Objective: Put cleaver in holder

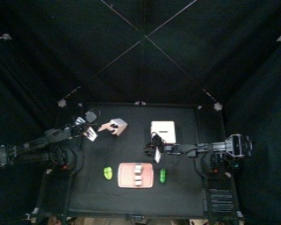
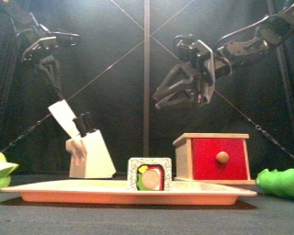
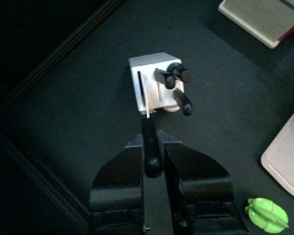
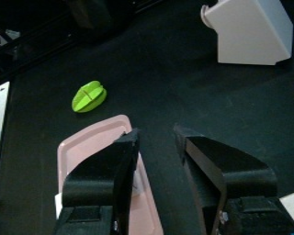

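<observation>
Insertion step in hand. Left claw [image 3: 151, 163] is gripping the cleaver [image 2: 63, 117] by its black handle, jaws partly closed around it, blade pointing down toward the holder [image 2: 91, 154]. In the front view the cleaver is hanging tilted, its white blade tip touching or just entering the holder's top; can't tell how deep it's sitting. The left wrist view is looking down the handle at the holder's top face, where the blade edge is lining up with a slot along one side; another black-handled tool is already sitting in the holder beside it.

Right claw [image 4: 156, 156] is hovering empty above the tabletop [image 1: 184, 180], jaws apart, over the pink tray [image 4: 103, 147] edge, well apart from the holder. It's resting.

Judgement: task is late-stage, blade at the slot but not seated. Next move is calling for keeping the blade square to the slot, lowering along the slot's line until the blade is seated, then opening the left claw and lifting clear. Risk: a tilted blade jamming on the rim or tipping the light holder.
</observation>
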You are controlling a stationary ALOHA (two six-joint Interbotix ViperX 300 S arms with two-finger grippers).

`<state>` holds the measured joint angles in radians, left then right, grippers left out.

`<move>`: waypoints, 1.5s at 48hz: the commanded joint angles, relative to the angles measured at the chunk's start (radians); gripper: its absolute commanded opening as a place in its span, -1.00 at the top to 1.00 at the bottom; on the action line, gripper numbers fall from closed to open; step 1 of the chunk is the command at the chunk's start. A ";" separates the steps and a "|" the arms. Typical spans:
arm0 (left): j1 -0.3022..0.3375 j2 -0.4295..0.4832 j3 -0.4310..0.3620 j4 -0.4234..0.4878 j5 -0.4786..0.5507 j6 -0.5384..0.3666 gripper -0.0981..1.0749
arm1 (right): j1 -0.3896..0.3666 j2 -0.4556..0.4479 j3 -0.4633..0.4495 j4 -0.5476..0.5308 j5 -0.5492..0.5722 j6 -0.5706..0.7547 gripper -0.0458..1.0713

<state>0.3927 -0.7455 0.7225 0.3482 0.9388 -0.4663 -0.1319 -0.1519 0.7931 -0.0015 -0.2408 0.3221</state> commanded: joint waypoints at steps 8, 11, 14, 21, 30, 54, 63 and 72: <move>0.015 0.002 -0.008 0.002 -0.015 0.000 0.19 | -0.005 -0.014 -0.011 0.000 -0.009 -0.002 -0.42; 0.017 0.002 -0.005 0.002 -0.021 0.000 0.19 | -0.005 -0.014 -0.011 0.000 -0.009 -0.002 -0.42; 0.018 0.003 -0.003 0.002 -0.025 0.000 0.19 | -0.005 -0.014 -0.011 0.000 -0.009 -0.002 -0.42; 0.025 0.002 0.000 0.002 -0.029 0.000 0.19 | -0.005 -0.014 -0.011 0.000 -0.009 -0.002 -0.42; 0.034 0.002 0.008 0.002 -0.034 0.000 0.19 | -0.005 -0.014 -0.011 0.000 -0.009 -0.002 -0.42; 0.067 0.060 0.003 0.002 -0.066 0.000 0.19 | -0.006 -0.012 -0.011 0.000 -0.009 -0.002 -0.42; 0.078 0.069 -0.014 -0.008 -0.087 0.000 0.19 | -0.008 -0.012 -0.012 0.000 -0.009 -0.002 -0.42; 0.097 0.095 -0.021 -0.026 -0.094 0.009 0.19 | -0.008 -0.008 -0.015 0.000 -0.009 -0.002 -0.42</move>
<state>0.4755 -0.6642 0.7348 0.3252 0.8575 -0.4617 -0.1350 -0.1442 0.7931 -0.0015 -0.2424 0.3237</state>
